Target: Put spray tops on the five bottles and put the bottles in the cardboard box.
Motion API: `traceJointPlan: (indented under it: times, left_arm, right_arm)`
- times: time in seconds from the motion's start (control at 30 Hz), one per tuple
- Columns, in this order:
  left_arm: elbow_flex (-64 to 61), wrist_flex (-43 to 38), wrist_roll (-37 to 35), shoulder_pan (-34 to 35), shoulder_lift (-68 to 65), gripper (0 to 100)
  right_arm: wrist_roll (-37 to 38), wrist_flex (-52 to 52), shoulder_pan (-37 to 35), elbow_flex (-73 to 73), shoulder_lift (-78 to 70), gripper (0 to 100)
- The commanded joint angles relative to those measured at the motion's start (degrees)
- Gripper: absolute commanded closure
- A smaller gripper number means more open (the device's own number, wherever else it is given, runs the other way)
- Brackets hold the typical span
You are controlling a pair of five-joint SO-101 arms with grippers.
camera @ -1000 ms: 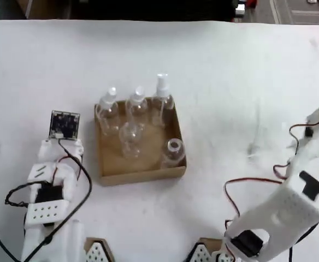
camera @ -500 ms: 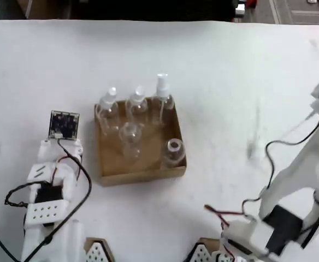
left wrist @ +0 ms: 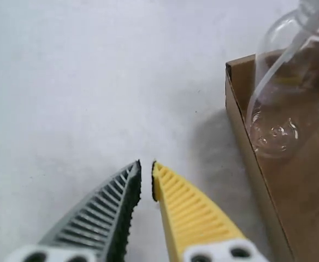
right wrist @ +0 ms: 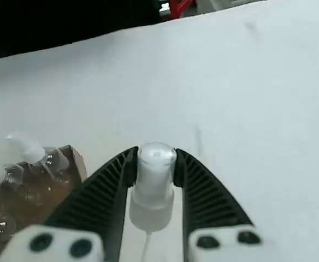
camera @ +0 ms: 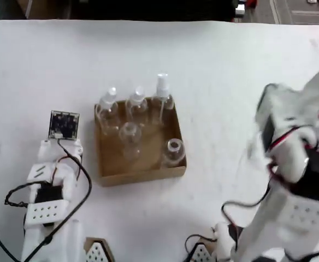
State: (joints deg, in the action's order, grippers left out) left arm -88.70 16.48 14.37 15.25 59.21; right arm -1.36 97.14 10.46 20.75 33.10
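Observation:
The cardboard box sits at the table's middle with several clear bottles standing in it. Three at its back wear white spray tops. The two front bottles have bare necks. My right arm is raised over the table's right side. In the right wrist view my right gripper is shut on a white spray top with its tube hanging down, and the box lies farther off. My left gripper rests shut and holds nothing, just beside the box corner and a bottle.
My left arm lies on the table left of the box, its wrist camera board near the box's back corner. White tabletop stretches behind and to the right of the box. The arm bases stand at the near edge.
My right arm has swung up from low at the right edge to a raised pose over the table's right side. The left arm, box and bottles stayed put.

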Motion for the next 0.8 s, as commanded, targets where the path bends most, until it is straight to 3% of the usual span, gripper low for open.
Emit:
traceJointPlan:
  times: [0.0, 0.23, 0.4, 0.6, 0.77]
  left_arm:
    - [1.23, -1.23, 0.26, 0.40, 0.75, 96]
    - [1.23, -1.23, 0.26, 0.40, 0.75, 96]
    - [1.23, -1.23, 0.26, 0.40, 0.75, 96]
    - [1.23, -1.23, 0.26, 0.40, 0.75, 96]
    - [1.23, -1.23, 0.26, 0.40, 0.75, 96]
  right_arm:
    - [0.79, -5.76, -4.09, -7.74, 10.07, 98.2]
    - [0.97, -17.45, -19.03, -21.71, 28.79, 98.2]
    - [0.97, -34.51, -30.90, -30.59, 37.05, 98.2]
    - [0.97, -51.21, -41.27, -39.47, 35.03, 98.1]
    - [0.97, -66.77, -44.97, -49.93, 29.05, 98.1]
